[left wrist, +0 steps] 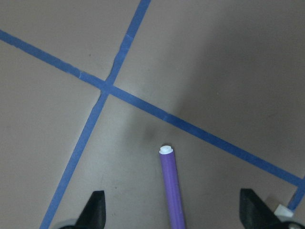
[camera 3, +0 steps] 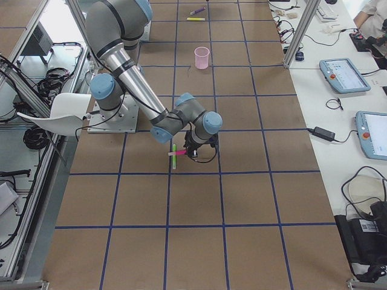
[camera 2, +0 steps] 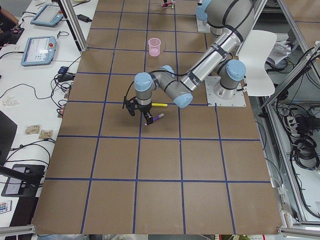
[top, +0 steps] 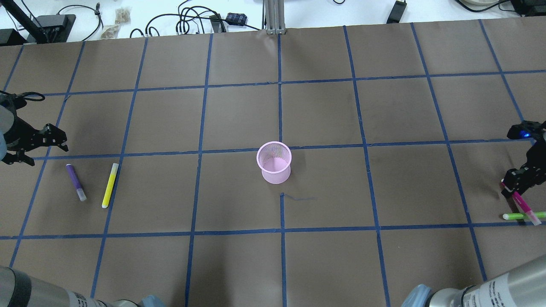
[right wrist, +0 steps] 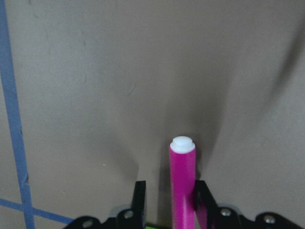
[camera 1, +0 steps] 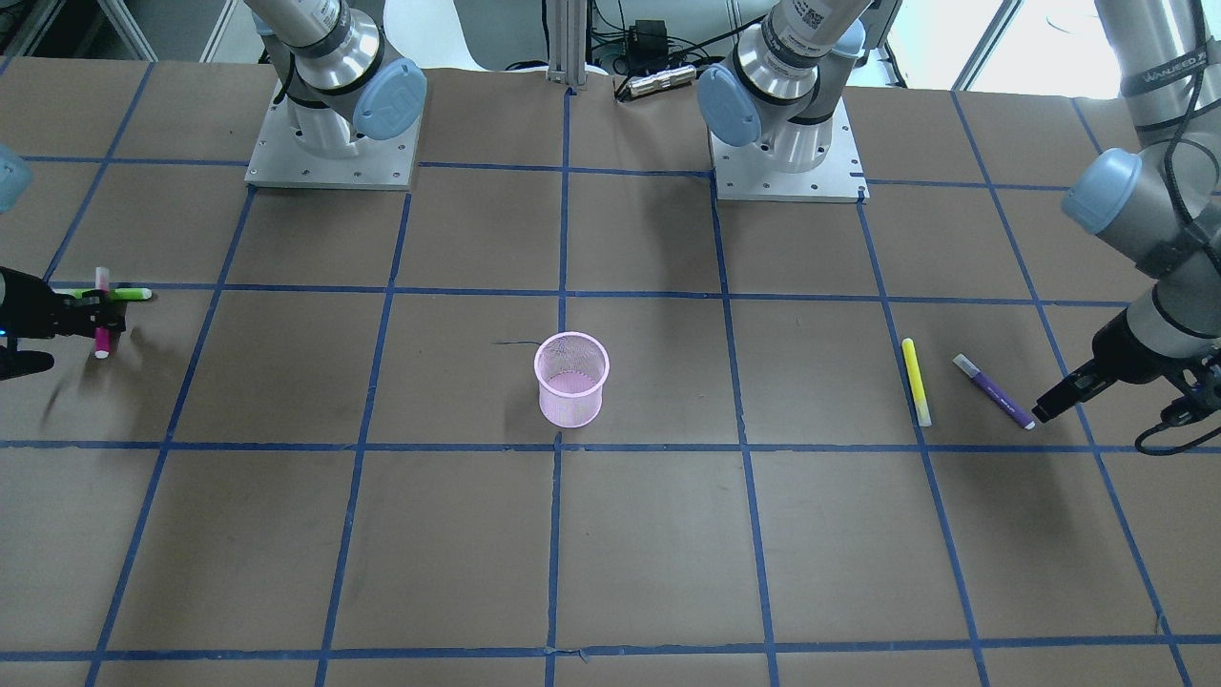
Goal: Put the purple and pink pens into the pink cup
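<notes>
The pink mesh cup (top: 274,163) stands upright in the middle of the brown table with blue tape lines (top: 324,111). The purple pen (top: 75,182) lies flat on the table, far from the cup. A yellow pen (top: 110,185) lies just beside it. The left gripper (left wrist: 172,210) hangs over the purple pen with its two fingers wide apart, one on each side. Far away on the other side, the right gripper (right wrist: 170,202) is closing on the bright pink pen (right wrist: 183,186). That pen crosses over a green pen (top: 522,216) on the table.
</notes>
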You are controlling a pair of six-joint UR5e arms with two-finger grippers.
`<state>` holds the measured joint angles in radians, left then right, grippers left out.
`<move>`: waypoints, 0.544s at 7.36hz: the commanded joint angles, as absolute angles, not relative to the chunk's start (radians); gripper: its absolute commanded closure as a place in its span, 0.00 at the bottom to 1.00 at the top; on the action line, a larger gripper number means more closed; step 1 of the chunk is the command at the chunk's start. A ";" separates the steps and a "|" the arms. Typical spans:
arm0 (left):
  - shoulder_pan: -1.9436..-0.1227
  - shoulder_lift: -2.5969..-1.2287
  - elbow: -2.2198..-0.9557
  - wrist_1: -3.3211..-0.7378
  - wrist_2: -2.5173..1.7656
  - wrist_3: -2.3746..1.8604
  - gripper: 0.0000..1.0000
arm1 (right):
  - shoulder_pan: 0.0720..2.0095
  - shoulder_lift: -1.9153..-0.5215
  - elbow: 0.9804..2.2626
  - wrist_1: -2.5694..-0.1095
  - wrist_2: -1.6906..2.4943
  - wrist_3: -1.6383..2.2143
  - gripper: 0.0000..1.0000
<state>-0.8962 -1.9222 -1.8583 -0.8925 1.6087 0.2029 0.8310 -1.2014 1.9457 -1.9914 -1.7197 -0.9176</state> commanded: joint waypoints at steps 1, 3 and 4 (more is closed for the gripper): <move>-0.894 -1.979 -1.859 -0.861 1.606 0.199 0.00 | 0.831 -1.204 1.948 -2.003 -1.736 -0.917 0.90; -0.894 -2.009 -1.856 -0.858 1.605 0.202 0.07 | 0.831 -1.215 1.948 -2.003 -1.749 -0.916 1.00; -0.894 -2.019 -1.858 -0.859 1.605 0.204 0.09 | 0.837 -1.223 1.938 -2.011 -1.743 -0.910 1.00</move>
<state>-0.8944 -2.0034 -1.8571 -0.8592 1.6048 0.2019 0.8329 -1.2142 1.9465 -2.0046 -1.7451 -0.9150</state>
